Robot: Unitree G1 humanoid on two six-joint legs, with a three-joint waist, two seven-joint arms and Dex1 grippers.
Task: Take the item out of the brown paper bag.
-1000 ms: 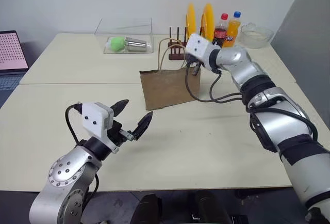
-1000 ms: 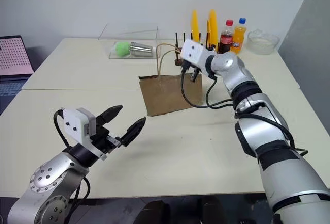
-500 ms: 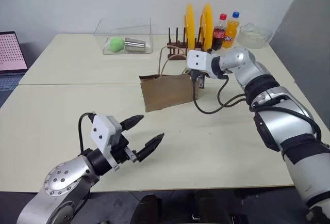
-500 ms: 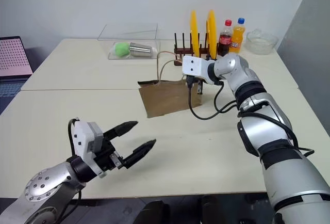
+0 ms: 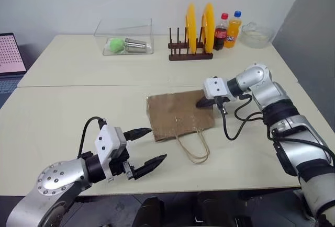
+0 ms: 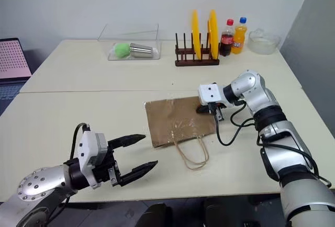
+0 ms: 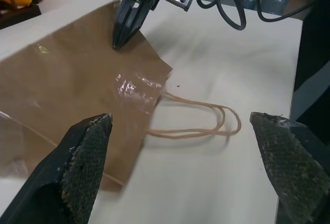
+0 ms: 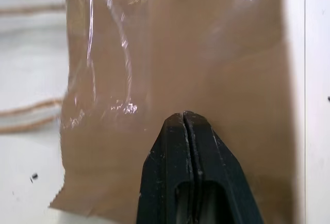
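**Bag flat on table, right gripper at its far corner**

While the left gripper (image 5: 141, 151) hangs over the near edge of the table (image 5: 63, 117), its two black fingers are spread wide with nothing between them; they point toward the brown paper bag (image 5: 178, 114) and stop short of its near-left corner, not touching it.

Bag lies flat on its side on the tabletop, creased, with a glossy patch on the upper face. Its two thin loop handles (image 5: 194, 147) trail off the near edge onto the table, toward the robot. Left wrist view shows the same: handles lying loose on bare table just beside the bag's edge.

Right gripper (image 5: 203, 102) is clenched, fingers pressed together with no gap between them in the right wrist view. Its tips sit at the bag's far-right corner, on or just over the paper; cannot tell whether paper is pinched between them.

The item cannot be made out in any view; whether it lies inside the flat bag cannot be told.

Further back, well apart from the bag: a wooden rack (image 5: 190, 56) holding two yellow plates (image 5: 200, 20) upright, two bottles (image 5: 228, 30) just beside it, a glass bowl (image 5: 255, 34) to their right. Toward the far left, a clear box (image 5: 124, 28) with a green ball (image 5: 116, 44) and a steel cup (image 5: 137, 44) lying beside each other
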